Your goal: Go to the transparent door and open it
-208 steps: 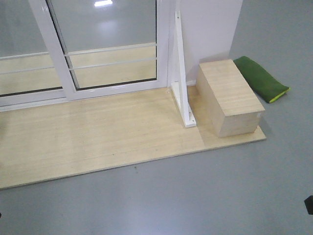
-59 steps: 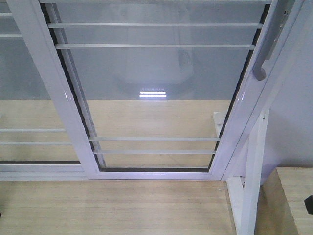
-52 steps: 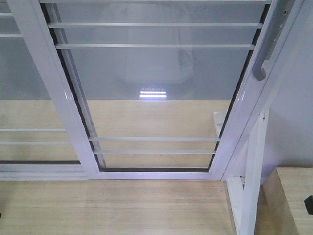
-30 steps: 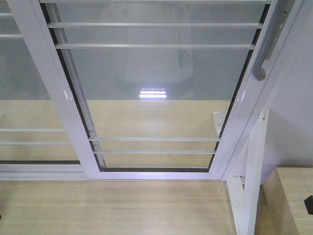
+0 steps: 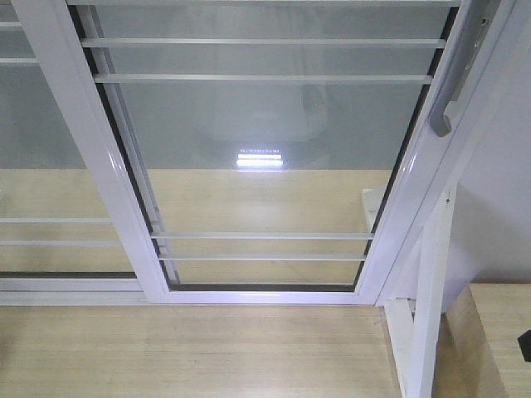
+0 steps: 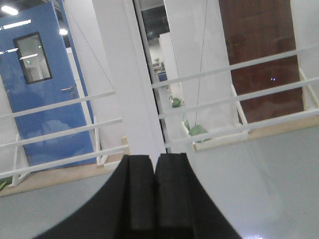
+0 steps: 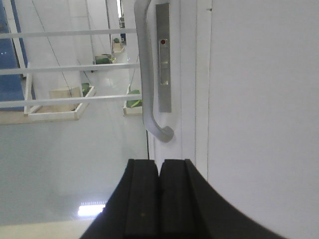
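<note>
Right wrist — transparent door (image 7: 75,144) handle (image 7: 144,74), just above closed end effector (image 7: 159,167)

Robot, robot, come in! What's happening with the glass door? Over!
Both shut and empty: left end effector, right end effector. Right one faces the handle. The transparent door looks closed. Nothing blocking the handle.

No legible text, labels or numbers anywhere. Lock plate (image 7: 163,64) on the transparent door (image 7: 75,144) shows only a red dot (image 7: 162,42).
</note>
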Available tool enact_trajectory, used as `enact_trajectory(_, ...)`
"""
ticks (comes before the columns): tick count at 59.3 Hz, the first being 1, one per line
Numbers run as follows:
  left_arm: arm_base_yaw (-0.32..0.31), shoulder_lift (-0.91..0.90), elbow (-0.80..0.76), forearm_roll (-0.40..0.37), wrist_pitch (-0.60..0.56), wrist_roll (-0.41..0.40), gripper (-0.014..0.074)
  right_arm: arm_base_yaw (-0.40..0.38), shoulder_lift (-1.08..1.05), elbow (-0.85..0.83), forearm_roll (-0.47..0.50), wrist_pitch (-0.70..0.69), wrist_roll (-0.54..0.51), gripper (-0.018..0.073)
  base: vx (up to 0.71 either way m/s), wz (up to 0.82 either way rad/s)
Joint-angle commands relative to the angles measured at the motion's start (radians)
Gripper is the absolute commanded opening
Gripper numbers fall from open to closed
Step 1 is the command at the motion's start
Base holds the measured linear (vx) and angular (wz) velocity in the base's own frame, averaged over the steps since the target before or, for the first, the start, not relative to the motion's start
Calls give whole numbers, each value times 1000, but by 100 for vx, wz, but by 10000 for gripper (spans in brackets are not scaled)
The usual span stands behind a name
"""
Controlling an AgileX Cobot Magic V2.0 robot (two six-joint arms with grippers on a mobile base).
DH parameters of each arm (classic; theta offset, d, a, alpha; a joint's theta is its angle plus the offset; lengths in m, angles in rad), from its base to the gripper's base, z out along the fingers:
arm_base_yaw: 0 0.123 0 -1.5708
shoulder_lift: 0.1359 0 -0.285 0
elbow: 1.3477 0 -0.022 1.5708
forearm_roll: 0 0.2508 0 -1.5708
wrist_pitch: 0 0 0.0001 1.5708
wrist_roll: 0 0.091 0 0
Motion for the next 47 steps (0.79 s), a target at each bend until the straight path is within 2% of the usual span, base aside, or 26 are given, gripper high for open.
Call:
enact_trajectory(1, -5, -13, 19, -33, -209, -72, -6, 1, -15, 6, -4, -156, 4, -8, 0, 0)
enact_trajectory(7, -5, -13, 15, -20, -340, -169, -6, 1, -15, -47, -11, -175, -1, -8, 0, 0)
enact_trajectory(11, -5, -12, -16, 8, -353, -214, -6, 1, -14, -98, -11, -161, -19, -8, 0, 0)
enact_trajectory(16, -5, -6, -98, 39, -262, -250, -6, 1, -2, -193, -11, -113, -48, -5, 0, 0)
enact_trajectory(27, -5, 119, -331, 38, 6, -272, -6, 1, 149, -392, -8, -85, -66, -4, 0, 0)
enact_trajectory(38, -5, 335, -502, 38, 25, -272, -6, 1, 389, -516, -8, -121, -66, -4, 0, 0)
enact_trajectory(47, -5, 452, -515, 38, -14, -272, -6, 1, 549, -510, -5, -167, -66, -3, 0, 0)
